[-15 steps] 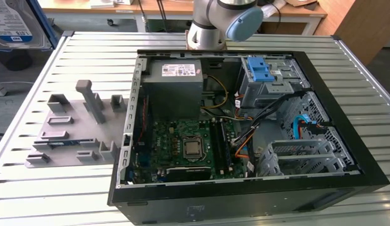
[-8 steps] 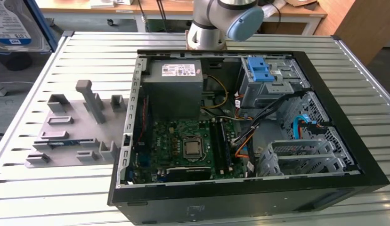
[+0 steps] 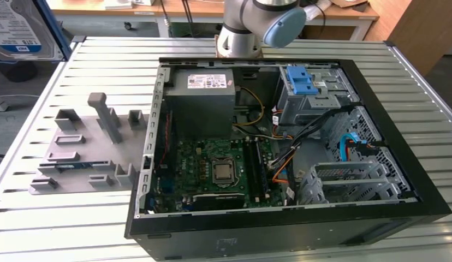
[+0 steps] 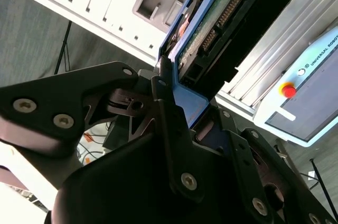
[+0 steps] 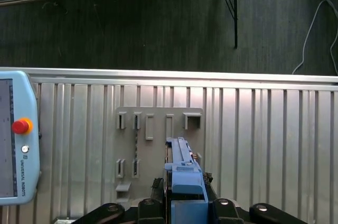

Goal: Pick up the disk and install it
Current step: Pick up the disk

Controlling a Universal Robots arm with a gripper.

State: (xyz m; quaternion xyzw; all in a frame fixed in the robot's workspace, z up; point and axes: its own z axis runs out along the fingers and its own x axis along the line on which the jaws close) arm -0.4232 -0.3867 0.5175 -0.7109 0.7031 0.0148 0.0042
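Observation:
The disk [image 3: 21, 28] hangs high at the exterior view's upper left, above the table's edge, its white-and-blue label facing the camera and a blue carrier strip along its side. In the second wrist view my gripper [image 4: 182, 100] is shut on the disk [image 4: 211, 28], whose green circuit board and blue carrier [image 4: 191, 102] rise out from between the black fingers [image 4: 163, 113]. In the first wrist view the carrier's blue edge [image 5: 185, 174] stands between the fingers, above the grey fixture plate [image 5: 158, 150].
An open black computer case [image 3: 400, 125] lies on the slatted table [image 3: 102, 54], with a grey power-supply box [image 3: 204, 103], a motherboard [image 3: 219, 169] and a drive cage with a blue latch [image 3: 302, 82]. The fixture plate [image 3: 88, 147] lies beside the case. A teach pendant [image 5: 16, 139] rests on the table.

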